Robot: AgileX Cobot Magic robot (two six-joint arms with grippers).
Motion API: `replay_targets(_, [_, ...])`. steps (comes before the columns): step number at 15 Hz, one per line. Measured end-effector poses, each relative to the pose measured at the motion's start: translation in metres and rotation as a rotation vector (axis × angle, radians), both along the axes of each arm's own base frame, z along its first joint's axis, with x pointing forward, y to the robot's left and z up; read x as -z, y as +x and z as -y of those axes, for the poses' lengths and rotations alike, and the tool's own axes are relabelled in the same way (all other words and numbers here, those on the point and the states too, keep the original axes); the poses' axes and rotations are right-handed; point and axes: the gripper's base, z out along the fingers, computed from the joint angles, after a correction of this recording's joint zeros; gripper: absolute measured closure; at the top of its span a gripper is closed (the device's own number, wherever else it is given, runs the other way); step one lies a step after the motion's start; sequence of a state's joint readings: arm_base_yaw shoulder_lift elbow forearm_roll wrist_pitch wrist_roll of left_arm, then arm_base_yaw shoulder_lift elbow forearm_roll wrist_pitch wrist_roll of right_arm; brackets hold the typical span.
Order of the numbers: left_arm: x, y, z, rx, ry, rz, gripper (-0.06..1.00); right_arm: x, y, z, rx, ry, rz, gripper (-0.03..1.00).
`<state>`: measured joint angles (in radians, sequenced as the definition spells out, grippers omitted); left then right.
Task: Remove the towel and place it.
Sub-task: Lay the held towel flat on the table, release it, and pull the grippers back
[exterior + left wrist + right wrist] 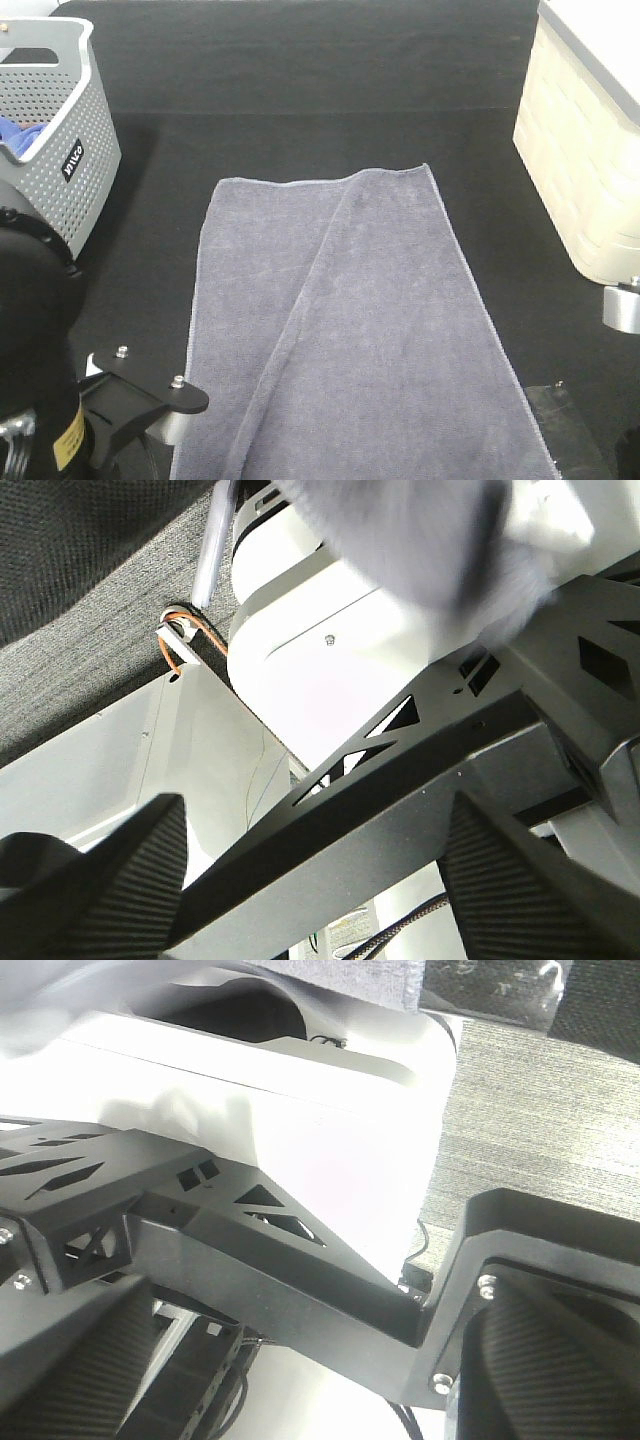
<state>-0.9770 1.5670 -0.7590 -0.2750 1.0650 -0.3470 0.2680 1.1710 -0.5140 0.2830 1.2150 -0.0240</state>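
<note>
The grey-lavender towel (360,320) lies spread lengthwise on the black table, with a long fold running down it and its near end reaching the front edge. The left wrist view shows the left gripper (315,880) open, its ribbed fingers (110,880) wide apart and nothing between them; a blurred piece of towel (410,540) hangs just beyond. My right gripper (310,1360) is open too, with empty fingers (560,1350) and the towel's edge (340,980) above it. Both grippers sit low at the table's front, facing the white robot base.
A perforated grey basket (70,150) holding a bright blue cloth (18,135) stands at the back left. A cream ribbed bin (590,160) stands at the right. The black left arm (40,350) fills the lower left corner, and a bit of the right arm (622,305) shows at the right edge.
</note>
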Motion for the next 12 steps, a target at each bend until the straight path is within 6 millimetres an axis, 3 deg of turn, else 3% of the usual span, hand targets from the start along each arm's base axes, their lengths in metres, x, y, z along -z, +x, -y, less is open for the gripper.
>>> replay_targets(4, [-0.001, 0.001, 0.000, 0.017, 0.008, 0.010, 0.25, -0.002, 0.002, 0.000, -0.026, 0.010, 0.014, 0.10])
replay_targets(8, [-0.011, 0.013, 0.004, 0.054, 0.022, 0.087, 0.25, -0.023, 0.020, -0.005, -0.043, 0.036, 0.114, 0.21])
replay_targets(11, [-0.024, 0.036, 0.006, 0.074, 0.074, 0.269, 0.25, -0.054, 0.049, -0.012, -0.028, 0.079, 0.325, 0.43])
replay_targets(12, [-0.032, 0.055, 0.003, 0.036, 0.073, 0.354, 0.25, -0.070, 0.064, -0.016, -0.007, 0.103, 0.461, 0.51])
